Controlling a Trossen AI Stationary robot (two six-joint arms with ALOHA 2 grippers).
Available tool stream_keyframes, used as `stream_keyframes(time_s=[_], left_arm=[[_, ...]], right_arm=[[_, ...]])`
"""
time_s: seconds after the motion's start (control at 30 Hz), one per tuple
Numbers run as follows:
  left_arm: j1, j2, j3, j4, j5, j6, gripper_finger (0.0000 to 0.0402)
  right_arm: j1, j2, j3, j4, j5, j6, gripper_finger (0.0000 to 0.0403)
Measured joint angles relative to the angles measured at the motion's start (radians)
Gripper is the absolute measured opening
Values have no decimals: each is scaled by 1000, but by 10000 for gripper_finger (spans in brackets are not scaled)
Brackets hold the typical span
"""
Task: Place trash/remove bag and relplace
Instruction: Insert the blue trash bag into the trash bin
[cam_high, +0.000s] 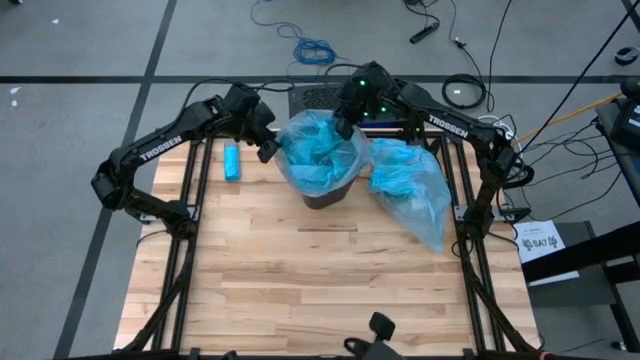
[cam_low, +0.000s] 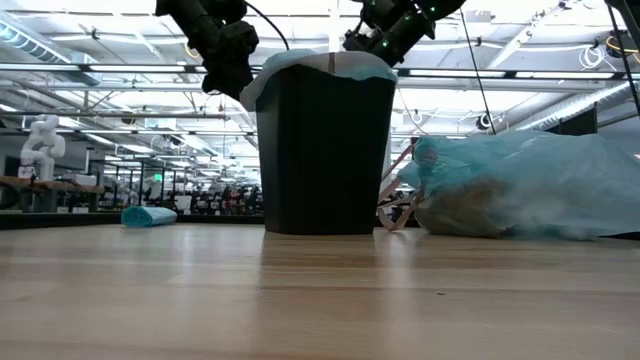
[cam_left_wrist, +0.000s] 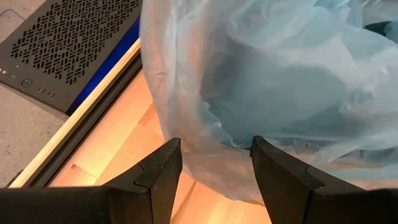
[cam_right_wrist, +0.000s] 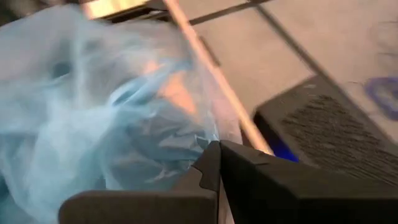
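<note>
The left gripper (cam_left_wrist: 213, 163), fingers spread, faces the fresh blue liner (cam_high: 318, 150) draped over the black bin (cam_low: 325, 150) — the right gripper (cam_right_wrist: 219, 163) pinches that liner's far rim; the full trash bag (cam_high: 412, 188) lies beside it.

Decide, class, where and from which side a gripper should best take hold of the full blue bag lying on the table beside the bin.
Probably at the tapered end of the full bag. In the high view it narrows to a point toward the table's near edge, right of the black bin, so thin film gathers there for two fingers. Come from above on the bag's open side, away from the bin; the bulging middle looks too wide.
</note>
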Motion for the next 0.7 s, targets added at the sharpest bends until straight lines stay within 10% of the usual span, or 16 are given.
stream_keyframes(time_s=[0.27, 0.7], left_arm=[[0, 0, 0, 2, -10, 0, 196], [1, 0, 0, -27, -145, -1, 196]], right_arm=[[-51, 7, 0, -8, 80, 90, 0], [-48, 104, 0, -77, -85, 186, 0]])
